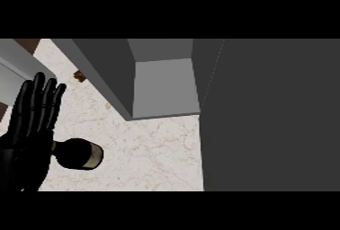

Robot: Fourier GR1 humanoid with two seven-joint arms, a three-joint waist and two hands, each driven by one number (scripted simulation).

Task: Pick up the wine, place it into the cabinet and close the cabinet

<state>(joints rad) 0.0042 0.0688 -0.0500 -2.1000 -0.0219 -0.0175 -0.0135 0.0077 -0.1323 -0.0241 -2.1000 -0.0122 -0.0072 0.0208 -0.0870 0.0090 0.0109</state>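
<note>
A dark wine bottle (79, 153) with a tan band lies or stands on the pale marble counter (153, 152) at the lower left, seen from above. My left hand (30, 130) is just left of it, open with fingers straight and pointing up, its palm edge close to the bottle's neck. The grey cabinet (163, 81) is at the top centre, its inside showing open. Its large dark door (272, 117) fills the right side of the view. My right hand does not show.
A grey wall edge or appliance (16, 67) sits at the upper left. A small brown object (79, 76) lies on the counter beside the cabinet's left wall.
</note>
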